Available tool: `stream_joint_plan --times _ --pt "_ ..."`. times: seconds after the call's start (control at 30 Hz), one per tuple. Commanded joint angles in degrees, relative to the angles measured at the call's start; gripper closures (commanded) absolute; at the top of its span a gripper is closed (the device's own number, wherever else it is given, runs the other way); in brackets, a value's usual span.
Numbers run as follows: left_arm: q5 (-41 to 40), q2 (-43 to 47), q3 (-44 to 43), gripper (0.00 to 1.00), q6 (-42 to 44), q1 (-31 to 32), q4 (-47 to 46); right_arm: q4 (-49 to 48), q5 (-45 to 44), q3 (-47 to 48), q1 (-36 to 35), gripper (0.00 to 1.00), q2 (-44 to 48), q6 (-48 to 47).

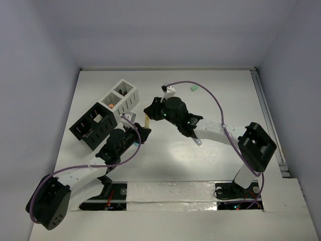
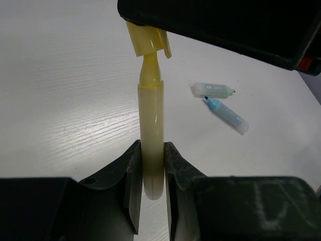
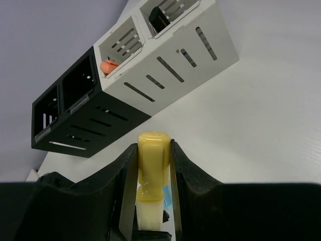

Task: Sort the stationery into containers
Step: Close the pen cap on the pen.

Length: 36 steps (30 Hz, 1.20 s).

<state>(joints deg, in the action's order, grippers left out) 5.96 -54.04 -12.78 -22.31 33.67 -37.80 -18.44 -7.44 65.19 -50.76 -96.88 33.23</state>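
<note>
Nothing legible. Small print on the barrel of the green-tipped highlighter (image 2: 213,90), ahead and right of the left gripper (image 2: 152,150), too tiny to read; pale scrawl on that gripper's casing, undecipherable.

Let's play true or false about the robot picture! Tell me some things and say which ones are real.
1. The left gripper and the right gripper both hold one yellow highlighter. True.
2. The white box is empty. False: an orange piece sits in one compartment and a black piece in the other.
3. A blue marker lies on the table. True.
4. The black box stands far from the white box. False: they stand right next to each other.
</note>
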Motion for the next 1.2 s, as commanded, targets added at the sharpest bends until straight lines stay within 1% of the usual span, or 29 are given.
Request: stream_joint_plan --times 0.0,0.33,0.53,0.73,1.0,1.17 --pt "-0.94 1.83 -1.81 1.0 0.95 0.26 -1.57 -2.04 -2.31 1.17 -0.92 0.91 0.11 -0.89" --pt "-1.39 2.62 -1.55 1.0 0.86 0.26 -1.4 -4.41 -4.33 -0.15 -2.5 0.91 -0.41 -1.15" --pt "-1.65 2.98 -1.38 1.0 0.68 0.26 -1.4 -5.64 -8.11 -1.29 -5.22 0.91 -0.24 -2.3" --pt "-3.84 5.87 -0.59 1.0 0.6 0.26 -0.96 -6.78 -10.13 -2.78 -6.28 0.91 -0.41 -1.42" --pt "-5.16 7.99 0.29 1.0 0.33 0.26 -0.87 -7.32 -10.58 -3.49 -7.33 0.91 -0.41 -0.54" --pt "-5.34 8.42 0.38 1.0 0.33 0.26 -0.87 -8.37 -8.56 -4.54 -7.33 0.91 0.11 0.77"
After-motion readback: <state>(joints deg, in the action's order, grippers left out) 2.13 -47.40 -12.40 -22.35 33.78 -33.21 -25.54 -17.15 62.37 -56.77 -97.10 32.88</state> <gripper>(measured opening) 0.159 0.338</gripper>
